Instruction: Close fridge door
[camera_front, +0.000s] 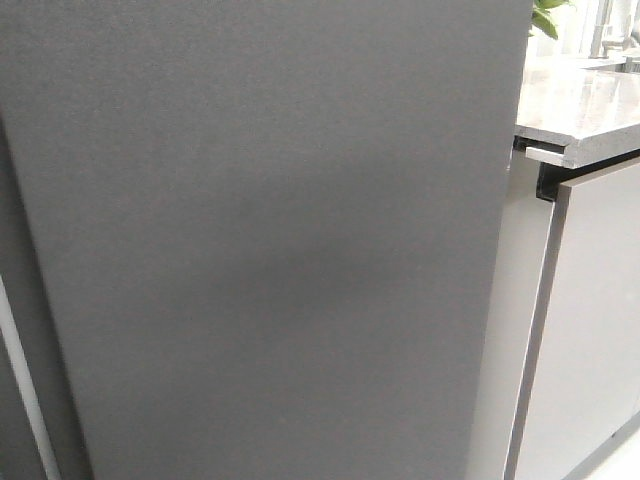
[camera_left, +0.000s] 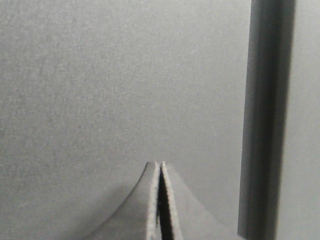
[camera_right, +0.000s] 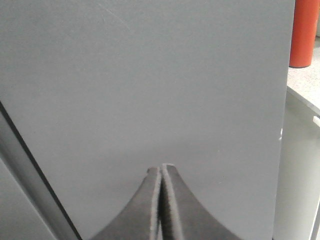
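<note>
Fridge door (camera_front: 270, 230) pretty much fills the front view, a big dark grey matte panel running from the left side across to a straight vertical edge right of centre. Right beside that edge there's a light silver-grey side panel (camera_front: 505, 330), then a pale grey cabinet front (camera_front: 595, 320) with a thin dark rim, and a speckled stone worktop (camera_front: 575, 105) on top of it at the far right. Bit of green plant (camera_front: 548, 15) poking in up in the far corner.

Left claw (camera_left: 161, 167) has its two fingers pressed together with just a hairline slit between them, gripping nothing, tips right up near the grey panel. A dark vertical bar handle stands out from the panel nearby.

Right claw (camera_right: 161, 169) is the same deal, fingers together, nothing in it, tips close to the door face. Can't tell if either one actually touches. An orange-red cylinder (camera_right: 305, 32) stands on the worktop past the door's edge.
</note>
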